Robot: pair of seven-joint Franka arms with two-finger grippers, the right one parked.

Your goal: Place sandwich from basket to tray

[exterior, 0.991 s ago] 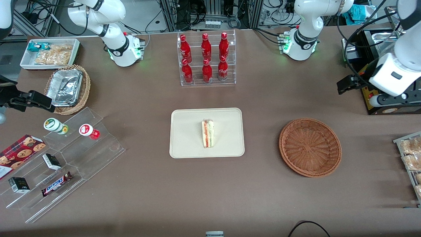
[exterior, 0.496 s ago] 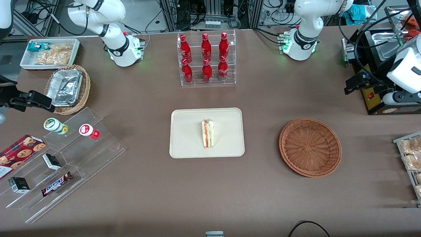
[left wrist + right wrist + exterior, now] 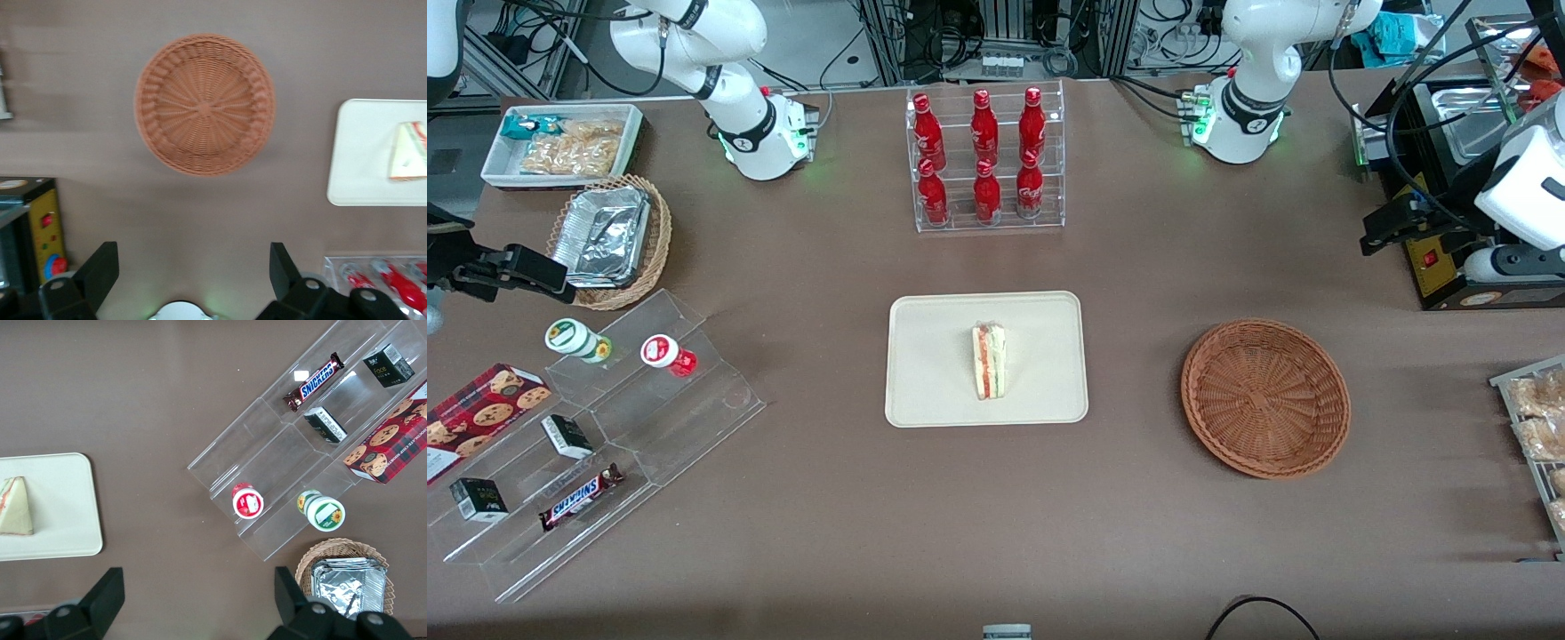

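The wrapped sandwich [image 3: 989, 361] lies on the cream tray [image 3: 925, 391] in the middle of the table; it also shows as sandwich [image 3: 409, 153] on the tray [image 3: 360, 160], and as sandwich [image 3: 16, 506] on the tray [image 3: 67, 513]. The reddish-brown basket [image 3: 1264, 398] sits beside the tray toward the working arm's end and holds nothing; its woven bottom is bare in the wrist view of the basket [image 3: 205, 104]. My gripper [image 3: 1383, 228] hangs high near the working arm's end of the table, farther from the front camera than the basket. Its fingers [image 3: 100, 267] stand wide apart, open, with nothing between them, gripper [image 3: 193, 270].
A clear rack of red bottles [image 3: 985, 160] stands farther from the front camera than the tray. A black box with a red switch [image 3: 1449, 267] sits by my gripper. Stepped clear shelves with snacks [image 3: 587, 444] and a tan basket of foil trays [image 3: 609, 240] lie toward the parked arm's end.
My arm has drawn back and up toward the working arm's end of the table over the last second, then nearly stopped. The sandwich stays on the tray.
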